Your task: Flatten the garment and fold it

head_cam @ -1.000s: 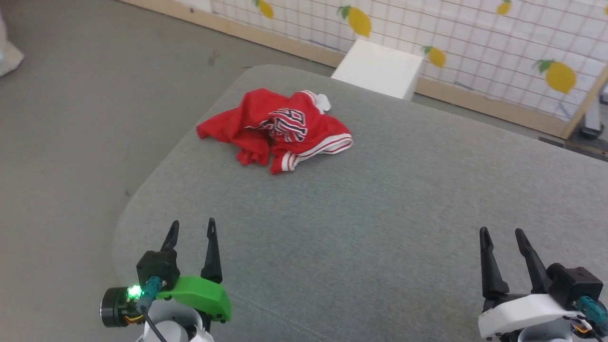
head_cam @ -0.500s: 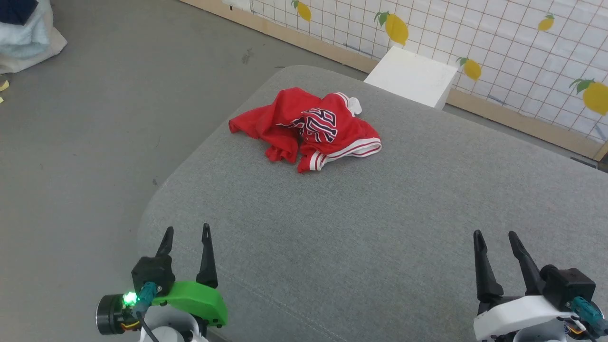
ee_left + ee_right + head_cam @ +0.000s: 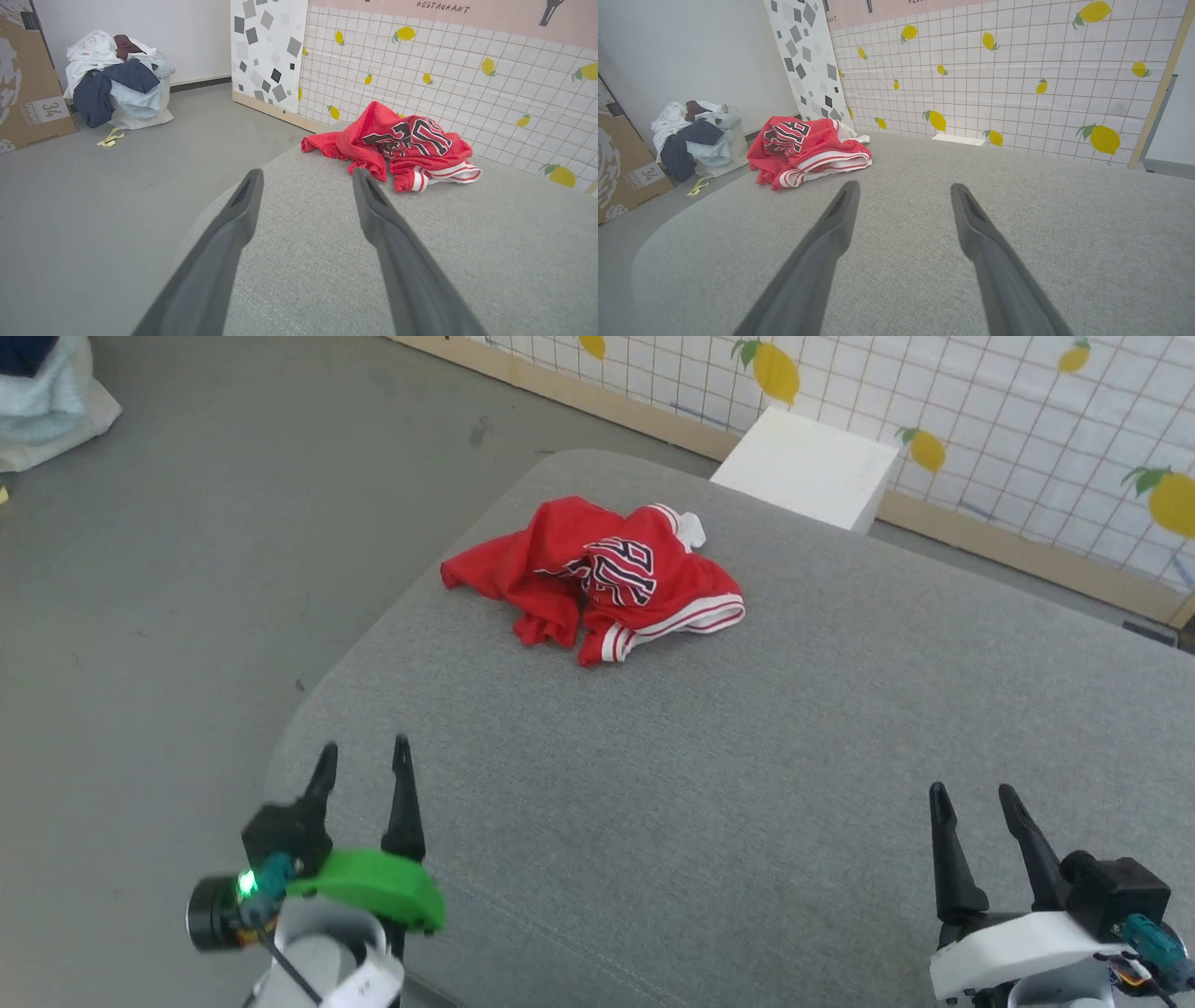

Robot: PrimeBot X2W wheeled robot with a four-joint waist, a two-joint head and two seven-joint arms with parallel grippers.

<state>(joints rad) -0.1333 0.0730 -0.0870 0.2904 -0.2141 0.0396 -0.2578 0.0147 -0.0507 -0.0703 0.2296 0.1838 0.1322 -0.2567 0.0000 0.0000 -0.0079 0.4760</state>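
The garment (image 3: pixel 597 581) is a red jersey with striped trim and dark lettering, crumpled in a heap near the far left corner of the grey padded table (image 3: pixel 747 756). It also shows in the left wrist view (image 3: pixel 402 144) and the right wrist view (image 3: pixel 808 147). My left gripper (image 3: pixel 364 756) hovers open over the table's near left edge, well short of the garment. At the near right, my right gripper (image 3: pixel 971 793) stands open with nothing between its fingers.
A white box (image 3: pixel 808 467) stands just beyond the table's far edge against a lemon-patterned tiled wall (image 3: pixel 1027 411). A pile of clothes (image 3: pixel 117 79) and a cardboard box (image 3: pixel 28 84) sit on the grey floor to the left.
The head camera has shifted, so the whole scene moved in view. My left arm has risen slightly and tilted; the garment lies as it was.
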